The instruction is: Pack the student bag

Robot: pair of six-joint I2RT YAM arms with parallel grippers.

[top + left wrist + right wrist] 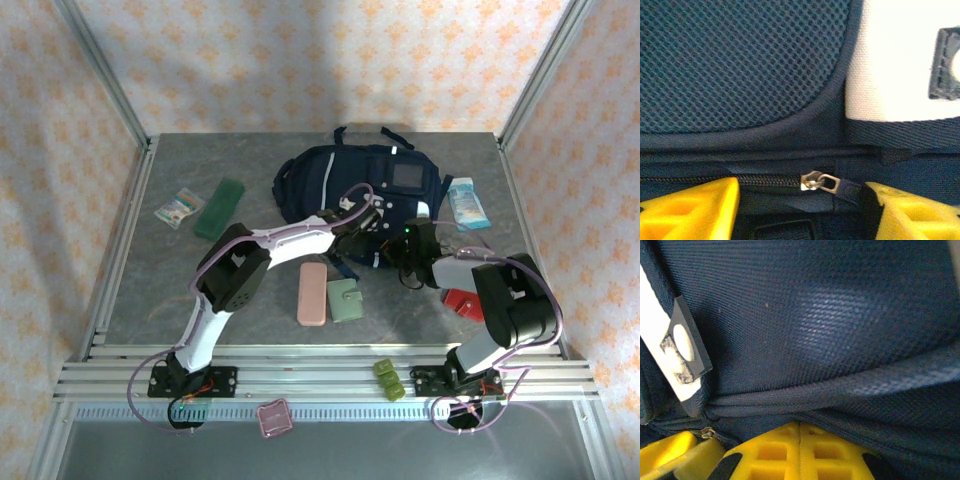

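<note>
The student bag [345, 180] is a large navy backpack lying flat at the back middle of the table. My left gripper [368, 214] rests on its near part. In the left wrist view the gripper [802, 212] is open, and the yellow fingers [690, 210] stand either side of a metal zipper pull [820, 182] without touching it. My right gripper [405, 245] sits at the bag's near right edge. Its yellow fingers [770, 452] are pressed flush together, tips against the navy fabric [830, 325] under a seam. The zipper pull [707, 432] lies to their left.
A green pencil case [220, 207] and a small packet [178, 207] lie at the left. A blue-white packet [466, 203] sits right of the bag. A pink case [312, 293], a green wallet [347, 300] and a red item [463, 303] lie in front.
</note>
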